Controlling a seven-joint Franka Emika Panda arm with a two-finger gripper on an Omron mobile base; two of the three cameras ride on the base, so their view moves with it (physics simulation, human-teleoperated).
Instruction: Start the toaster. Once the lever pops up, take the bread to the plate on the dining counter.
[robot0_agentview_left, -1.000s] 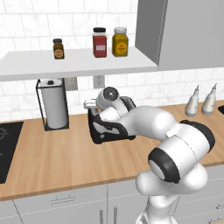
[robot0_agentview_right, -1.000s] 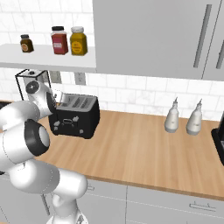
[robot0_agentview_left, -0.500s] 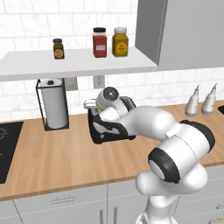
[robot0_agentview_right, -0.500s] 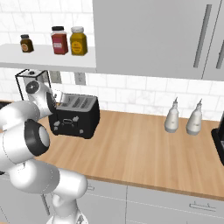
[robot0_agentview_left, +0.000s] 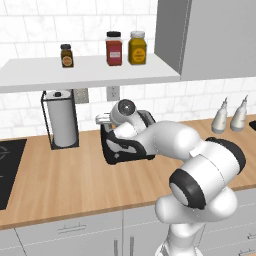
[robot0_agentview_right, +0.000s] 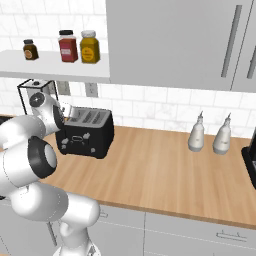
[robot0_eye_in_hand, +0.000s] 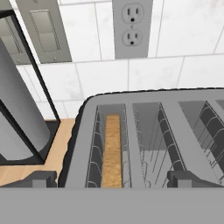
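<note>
**One slice waiting in the toaster, jaws spread wide above it**

One slice of bread (robot0_eye_in_hand: 113, 151) is sitting edge-up in the leftmost slot of the toaster (robot0_eye_in_hand: 148, 140), at lower centre of the hand view. The gripper (robot0_eye_in_hand: 113, 178) is hanging over that slot with its jaws fully apart and gripping nothing; one fingertip is showing at the bottom left of the hand view, the other at the bottom right, straddling the bread slot and the empty slot next to it.

Whether the lever is down or up cannot be told from these pictures. If the toaster is not yet started, the hand is poised over the slots rather than the lever, so it needs to be shifting toward the front face and pressing straight down. If the bread is ready, the hand should be dropping squarely along the slot so the fingers close on the flat faces, clear of the wire guides.

In the left base view the toaster (robot0_agentview_left: 127, 145) is standing mid-frame on a wood worktop (robot0_agentview_left: 60, 180) against a white tiled wall, with a paper-towel roll (robot0_agentview_left: 61, 119) to its left. Three jars are lined up on a shelf (robot0_agentview_left: 90, 72) in the upper part. Two pale bottles (robot0_agentview_right: 209, 134) are standing at the right of the right base view, well apart from the toaster.
</note>
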